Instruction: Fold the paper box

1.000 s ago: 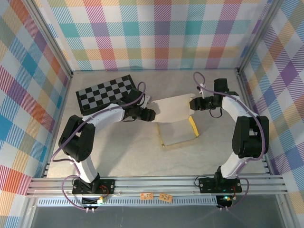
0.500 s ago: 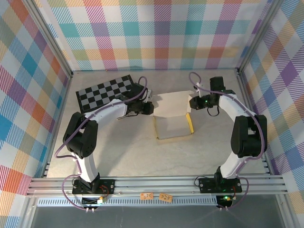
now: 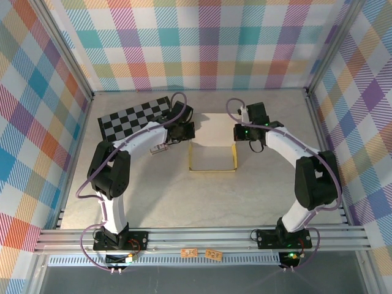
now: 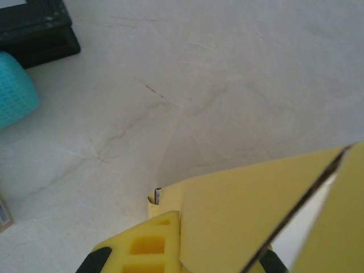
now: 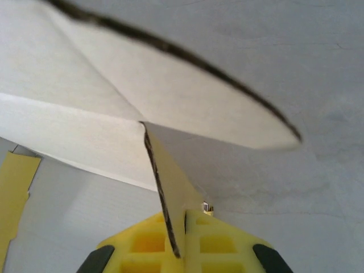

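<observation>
The paper box (image 3: pixel 212 158) lies in the middle of the table, a shallow yellow tray with its pale back flap (image 3: pixel 214 128) standing up. My left gripper (image 3: pixel 188 130) is shut on the box's back left corner flap, and in the left wrist view its yellow fingers (image 4: pixel 142 247) pinch the yellow cardboard (image 4: pixel 244 216). At the back right corner my right gripper (image 3: pixel 237 131) is shut on a thin flap. That flap (image 5: pixel 170 187) runs edge-on between the gripper's fingers (image 5: pixel 216 242) in the right wrist view.
A black-and-white checkered board (image 3: pixel 136 119) lies at the back left, close behind the left arm. A small teal tube (image 4: pixel 14 91) lies on the table beside the board's dark edge (image 4: pixel 34 28). Checked walls close the back and both sides.
Both grippers have closed on the box's corner flaps; the left has moved towards the back and the right inward. The box has slid left and back with them and now lies square.
</observation>
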Motion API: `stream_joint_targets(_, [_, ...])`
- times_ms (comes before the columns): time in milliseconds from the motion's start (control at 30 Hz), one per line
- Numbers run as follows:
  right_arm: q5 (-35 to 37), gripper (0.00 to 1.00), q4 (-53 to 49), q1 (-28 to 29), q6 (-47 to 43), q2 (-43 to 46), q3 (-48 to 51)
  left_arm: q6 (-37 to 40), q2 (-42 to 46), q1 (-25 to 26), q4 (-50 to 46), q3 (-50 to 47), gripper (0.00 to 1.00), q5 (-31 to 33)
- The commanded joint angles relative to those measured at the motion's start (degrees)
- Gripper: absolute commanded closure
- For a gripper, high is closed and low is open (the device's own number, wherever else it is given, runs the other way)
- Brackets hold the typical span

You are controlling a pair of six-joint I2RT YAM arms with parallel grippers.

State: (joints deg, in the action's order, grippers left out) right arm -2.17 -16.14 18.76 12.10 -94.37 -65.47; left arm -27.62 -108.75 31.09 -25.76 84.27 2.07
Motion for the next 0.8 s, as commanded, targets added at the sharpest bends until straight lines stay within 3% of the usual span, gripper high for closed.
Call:
stream_joint_targets(0, [4.78,1.00,6.71,1.22,11.51,2.27,2.98,-4.76,-1.18,0.72,-0.17,1.29,1.00,4.09])
stream_joint_targets(300, [10.51,1.00,18.69,7.05,13.21,2.70,8.13,-6.85,-0.46,0.72,12.32,-1.88,1.00,4.36])
stream_joint_targets(567, [13.25,1.00,29.90,10.33,11.14,5.81,17.58,-2.22,7.67,0.55,30.13,-17.93,1.00,1.99])
stream_joint_targets(767, [15.05,1.00,34.03,11.86,8.14,4.81,20.57,0.10,8.84,-1.07,39.30,-25.15,1.00,-3.37])
